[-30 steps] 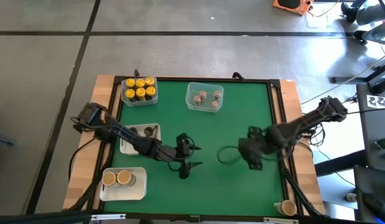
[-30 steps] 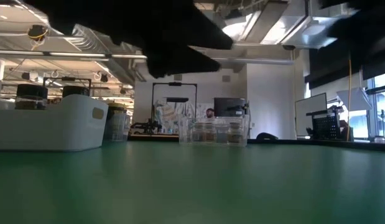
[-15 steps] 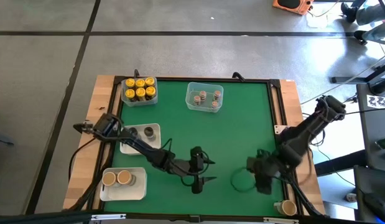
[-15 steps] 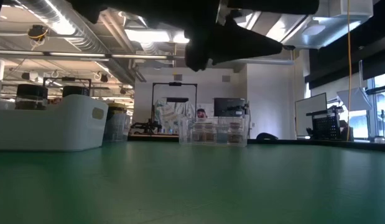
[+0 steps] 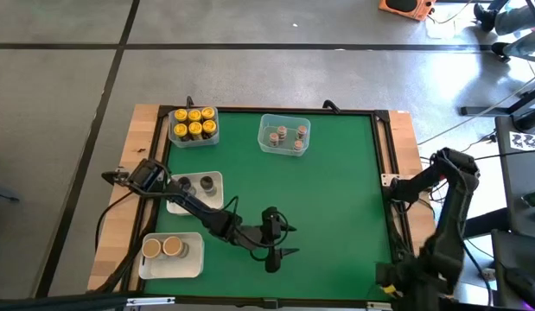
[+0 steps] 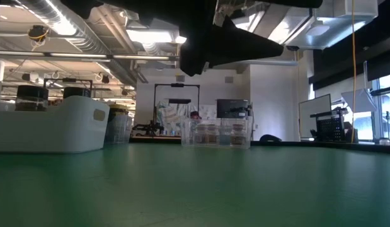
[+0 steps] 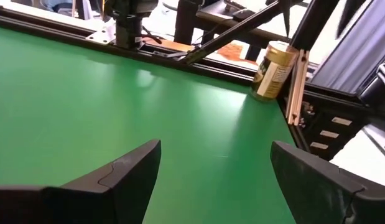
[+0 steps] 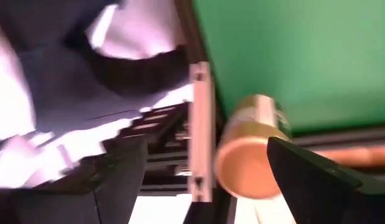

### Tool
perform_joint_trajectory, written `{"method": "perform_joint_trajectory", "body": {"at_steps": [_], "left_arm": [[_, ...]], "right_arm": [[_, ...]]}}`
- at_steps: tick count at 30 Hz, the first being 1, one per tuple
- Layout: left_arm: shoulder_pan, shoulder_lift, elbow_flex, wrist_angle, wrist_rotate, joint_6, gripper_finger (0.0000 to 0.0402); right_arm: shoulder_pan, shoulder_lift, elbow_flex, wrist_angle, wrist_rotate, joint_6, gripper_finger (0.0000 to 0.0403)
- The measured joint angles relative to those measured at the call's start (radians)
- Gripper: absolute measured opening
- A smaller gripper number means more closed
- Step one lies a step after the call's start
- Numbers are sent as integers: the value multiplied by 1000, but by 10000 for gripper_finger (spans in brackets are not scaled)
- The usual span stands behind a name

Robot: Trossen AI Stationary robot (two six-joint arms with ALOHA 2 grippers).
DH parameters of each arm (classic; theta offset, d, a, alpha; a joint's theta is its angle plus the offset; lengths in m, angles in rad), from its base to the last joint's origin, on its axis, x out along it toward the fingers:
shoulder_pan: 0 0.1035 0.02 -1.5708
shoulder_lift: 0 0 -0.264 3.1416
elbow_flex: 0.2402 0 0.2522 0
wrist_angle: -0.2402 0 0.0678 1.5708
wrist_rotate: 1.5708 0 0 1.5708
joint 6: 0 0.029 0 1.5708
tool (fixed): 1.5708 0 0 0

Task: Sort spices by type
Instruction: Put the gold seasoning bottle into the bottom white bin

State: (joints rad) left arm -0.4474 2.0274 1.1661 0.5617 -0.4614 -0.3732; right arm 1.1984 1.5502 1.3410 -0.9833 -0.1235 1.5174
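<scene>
Hiding overhead, tan-lidded jar sits low in right wrist view.

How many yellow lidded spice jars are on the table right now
6, all in the clear tub at the table's far left corner, in two rows of three yellow-lidded jars. None looks hidden.

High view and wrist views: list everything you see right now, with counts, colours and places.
yellow-lid jars: six, yellow, in the far-left clear tub
grey-pink-lid jars: about four, in the far-centre clear tub
dark-lid jars: two, in the left white tray
tan-lid jars: two, in the near-left white tray
lone tan-lid jar: one, on the mat's near right corner
mat: one, green
left tool: open, empty, above the mat's near middle
right tool: open, at the lone jar
</scene>
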Motion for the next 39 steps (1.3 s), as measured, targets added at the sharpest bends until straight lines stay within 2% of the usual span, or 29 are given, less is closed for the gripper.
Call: {"method": "perform_joint_trajectory", "body": {"at_steps": [4, 9, 22, 35, 39], "left_arm": [[-4, 0, 0, 2, -3, -14, 301], [-4, 0, 0, -2, -20, -23, 301], [-4, 0, 0, -4, -23, -38, 301], [-4, 0, 0, -4, -23, -36, 301], [-4, 0, 0, -4, -22, -36, 301]], "right_arm": [[78, 65, 26, -67, 18, 61, 331], [116, 114, 29, -82, 2, 72, 331], [117, 124, 137, -261, 10, 60, 331], [115, 123, 146, -275, 46, 52, 331], [109, 122, 137, -269, 44, 81, 351]]}}
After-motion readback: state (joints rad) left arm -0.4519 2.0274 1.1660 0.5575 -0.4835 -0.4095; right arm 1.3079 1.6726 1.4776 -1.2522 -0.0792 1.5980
